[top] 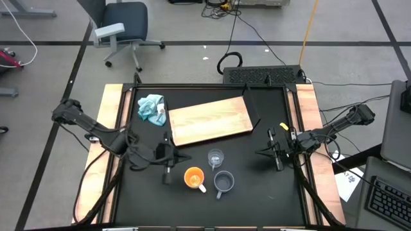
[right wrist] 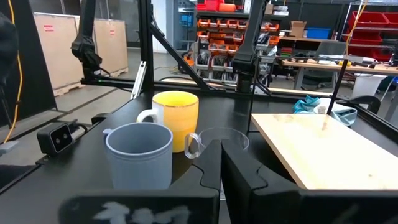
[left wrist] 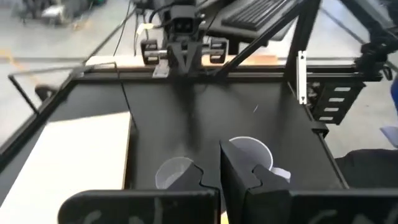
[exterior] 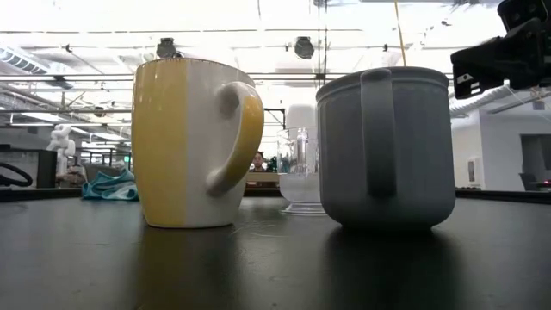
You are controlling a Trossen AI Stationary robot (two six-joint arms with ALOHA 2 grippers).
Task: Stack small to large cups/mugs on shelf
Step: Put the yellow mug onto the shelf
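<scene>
Three vessels stand upright on their bases on the black tabletop, in front of the shelf (top: 209,122), a light-wood board lying flat. They are the clear glass cup (top: 215,157), the yellow and white mug (top: 194,178) and the grey-blue mug (top: 223,183). My left gripper (top: 166,154) is shut and empty, to the left of the cups. My right gripper (top: 277,151) is shut and empty, to their right. The right wrist view shows the grey-blue mug (right wrist: 140,155), the yellow and white mug (right wrist: 174,118) and the glass cup (right wrist: 217,143) ahead of the shut fingers.
A light-blue cloth (top: 152,109) lies bunched at the board's far-left end. Pale wooden rails (top: 103,160) run along the table's left and right sides. A black frame piece (top: 252,109) stands at the board's right end. Bare tabletop lies between each gripper and the cups.
</scene>
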